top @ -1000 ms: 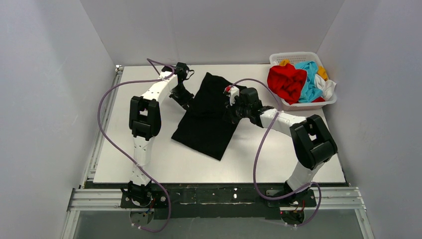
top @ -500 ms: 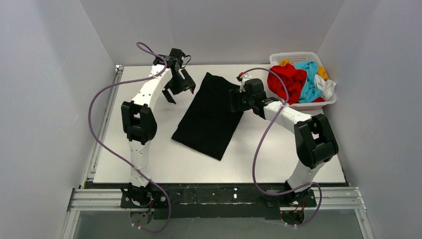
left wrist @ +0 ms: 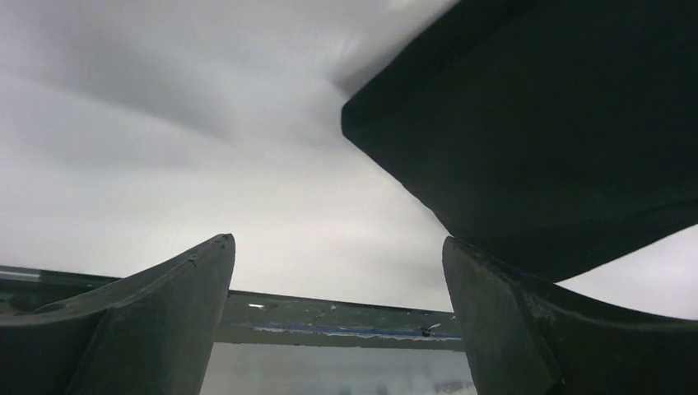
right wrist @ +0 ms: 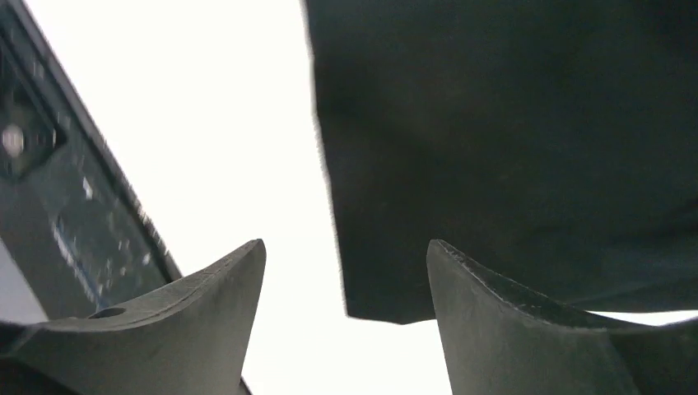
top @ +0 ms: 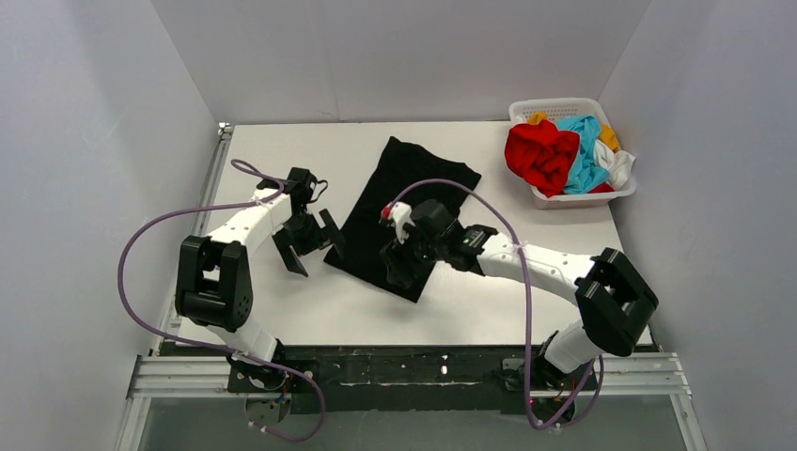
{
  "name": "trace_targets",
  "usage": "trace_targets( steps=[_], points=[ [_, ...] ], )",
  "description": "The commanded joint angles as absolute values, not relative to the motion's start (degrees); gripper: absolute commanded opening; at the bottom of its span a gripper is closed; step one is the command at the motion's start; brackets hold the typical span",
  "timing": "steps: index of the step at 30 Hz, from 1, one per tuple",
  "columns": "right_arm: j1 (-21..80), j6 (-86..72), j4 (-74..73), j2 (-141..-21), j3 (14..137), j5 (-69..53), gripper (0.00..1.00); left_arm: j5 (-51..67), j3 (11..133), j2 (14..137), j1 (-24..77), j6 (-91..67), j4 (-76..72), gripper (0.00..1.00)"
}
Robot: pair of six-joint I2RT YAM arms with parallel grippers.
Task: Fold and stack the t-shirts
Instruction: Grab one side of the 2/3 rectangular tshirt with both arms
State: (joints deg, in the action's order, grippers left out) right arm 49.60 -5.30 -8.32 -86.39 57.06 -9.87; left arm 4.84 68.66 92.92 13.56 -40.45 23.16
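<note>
A large black t-shirt, folded into a long strip, lies slantwise on the white table. My left gripper stands open just left of its near-left corner, holding nothing. In the left wrist view that gripper has the table's near edge between its fingers and the black t-shirt at the upper right. My right gripper hangs open over the near-right corner. In the right wrist view the black t-shirt has its corner reaching between the open fingers of the right gripper. Red, light blue, white and orange-yellow t-shirts lie heaped in the basket.
The white lattice basket stands at the table's far right corner. White walls close in the table on three sides. A metal rail runs along the near edge by the arm bases. Purple cables loop from both arms.
Both grippers have opened and let go of the black t-shirt. Both arms have swung from its far end to its near end, the left one coming down its left side.
</note>
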Motion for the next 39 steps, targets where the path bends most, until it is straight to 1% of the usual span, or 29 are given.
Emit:
trace_targets(
  steps=[1,2,5,9,12,16,17,19,22,23,27,28,29,30,33,35,39],
  points=[
    [55.2,2.36,-15.43,-88.42,56.87,-9.67,0.78,12.78,61.83,92.15,12.3,-42.24,20.14,0.98],
    [56.96,3.13,-15.88,-89.18,57.0,-8.37,0.77,13.11,60.97,92.49,12.3,-43.04,18.41,0.98],
    [60.43,4.23,-16.67,-92.2,57.79,-4.48,0.75,13.99,60.62,94.9,12.17,-44.47,16.31,0.93],
    [61.07,4.33,-17.9,-96.2,59.15,-1.89,0.67,13.25,59.83,97.88,12.04,-47.03,12.64,0.88],
    [61.17,4.39,-18.45,-98.45,59.59,1.37,0.63,12.0,60.05,99.22,11.91,-48.18,11.89,0.8],
    [61.19,4.1,-17.84,-100.14,58.96,5.58,0.6,10.27,59.36,100.75,11.87,-49.49,10.21,0.73],
    [61.17,4.05,-17.81,-100.45,58.79,6.33,0.59,10.04,59.37,101.23,11.87,-49.64,9.92,0.69],
    [61.17,3.89,-18.01,-100.99,58.61,7.07,0.53,9.81,59.7,102.62,11.87,-49.85,9.79,0.62],
    [61.17,3.54,-18.9,-101.79,58.29,6.44,0.44,9.84,59.64,104.46,11.86,-50.91,8.6,0.6],
    [61.22,3.46,-19.06,-102.01,58.01,6.02,0.4,9.93,59.79,105.21,11.84,-51.15,8.38,0.55],
    [61.17,3.06,-20.02,-102.06,57.8,5.18,0.2,9.3,60.66,107.72,11.87,-52.1,8.66,0.28],
    [61.22,3.0,-20.19,-101.7,57.74,4.09,0.11,8.63,60.73,107.98,11.87,-52.0,8.69,0.21],
    [61.25,2.95,-20.17,-101.22,57.68,2.41,0.04,8.12,60.97,107.99,11.84,-51.99,9.0,0.05],
    [61.26,2.97,-20.1,-100.78,57.74,0.77,0.01,7.39,61.25,107.94,11.86,-51.91,9.83,0.0],
    [61.54,3.15,-20.71,-99.23,59.0,-8.41,0.01,5.95,59.74,105.0,11.86,-50.93,10.68,0.0],
    [62.36,3.34,-22.38,-98.06,60.3,-13.21,0.01,2.96,57.73,100.83,11.87,-50.6,13.37,0.0],
    [65.13,1.68,-24.3,-94.88,62.24,-21.24,0.01,-3.58,51.64,88.35,11.86,-52.23,21.38,0.0]
  ],
)
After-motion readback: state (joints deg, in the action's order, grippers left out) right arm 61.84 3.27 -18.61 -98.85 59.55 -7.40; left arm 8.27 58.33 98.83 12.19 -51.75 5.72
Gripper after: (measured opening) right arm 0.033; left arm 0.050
